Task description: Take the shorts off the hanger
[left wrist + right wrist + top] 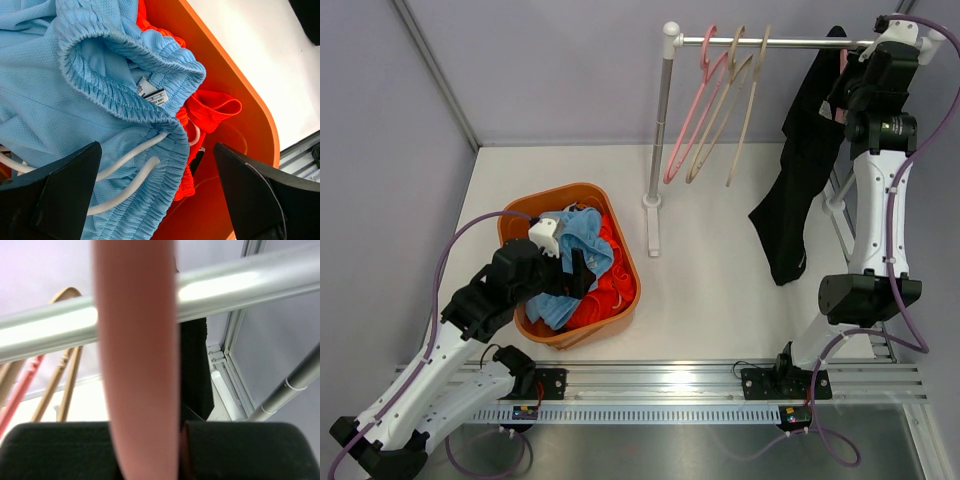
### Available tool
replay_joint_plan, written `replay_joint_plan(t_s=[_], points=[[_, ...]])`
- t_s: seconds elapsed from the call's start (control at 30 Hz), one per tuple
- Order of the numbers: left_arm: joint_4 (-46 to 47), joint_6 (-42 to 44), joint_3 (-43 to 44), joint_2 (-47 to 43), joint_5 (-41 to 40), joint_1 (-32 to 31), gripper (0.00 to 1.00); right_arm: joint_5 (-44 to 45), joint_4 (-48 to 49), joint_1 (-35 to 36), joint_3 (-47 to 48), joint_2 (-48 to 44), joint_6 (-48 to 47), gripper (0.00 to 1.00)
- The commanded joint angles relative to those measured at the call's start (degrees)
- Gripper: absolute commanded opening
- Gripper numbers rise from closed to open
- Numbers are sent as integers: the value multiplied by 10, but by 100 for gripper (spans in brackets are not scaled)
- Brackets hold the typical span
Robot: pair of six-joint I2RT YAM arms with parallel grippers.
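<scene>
The black shorts (800,180) hang from a pink hanger (135,365) at the right end of the rail (770,42). My right gripper (847,95) is up at the rail, shut on that pink hanger; in the right wrist view (180,440) the hanger fills the gap between the jaws, and the black shorts (195,375) hang behind. The light blue shorts (582,245) and the bright orange shorts (610,280) lie in an orange basket (555,193). My left gripper (578,272) is open and empty just above the light blue shorts (75,115). The camouflage shorts are hidden.
Three empty hangers, one pink (692,130) and two tan (725,125), hang on the rail's left part. The rack's white post (660,130) stands on a foot right of the basket. Grey walls close in the table's left, back and right.
</scene>
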Motion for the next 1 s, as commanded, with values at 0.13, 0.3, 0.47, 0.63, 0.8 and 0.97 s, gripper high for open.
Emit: replay_joint_plan(t_s=[0.13, 0.3, 0.47, 0.63, 0.8, 0.97], points=[[22, 5, -7, -2, 10, -3, 99, 8, 34, 9, -20, -75, 10, 0], [22, 4, -7, -2, 9, -3, 99, 4, 18, 29, -55, -129, 40, 0], [23, 5, -8, -1, 10, -3, 99, -1, -9, 52, -131, -207, 64, 0], [24, 6, -8, 3, 15, -3, 99, 1, -61, 70, -208, -274, 84, 0], [30, 10, -7, 10, 32, -3, 99, -21, -58, 71, -386, -396, 116, 0], [32, 14, -3, 26, 52, -3, 99, -105, -54, 73, -518, -475, 136, 0]])
